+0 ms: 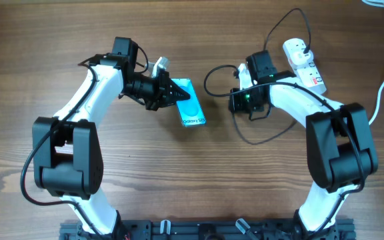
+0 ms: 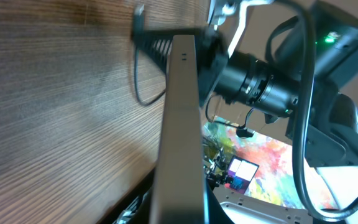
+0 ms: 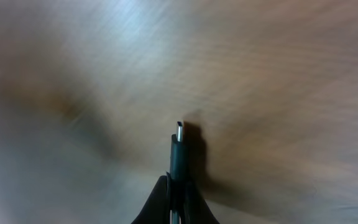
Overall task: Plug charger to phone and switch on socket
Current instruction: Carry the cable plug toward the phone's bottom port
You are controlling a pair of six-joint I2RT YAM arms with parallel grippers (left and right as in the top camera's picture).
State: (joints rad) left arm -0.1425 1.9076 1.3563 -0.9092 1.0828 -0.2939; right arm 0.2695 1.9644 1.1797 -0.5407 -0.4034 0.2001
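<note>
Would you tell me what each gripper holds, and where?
Left gripper: the phone, by its left long side, near the middle. Right gripper: the charger, just behind its connector tip.

From overhead we lose part of the phone's left side under the left hand. The socket's switch is too small to read, and its white cord runs out past the right edge. At the right wrist the desk is all blur (the right hand is cropped below).

Bright even overhead light, soft shadows, right wrist view blurred, darker at edges
</note>
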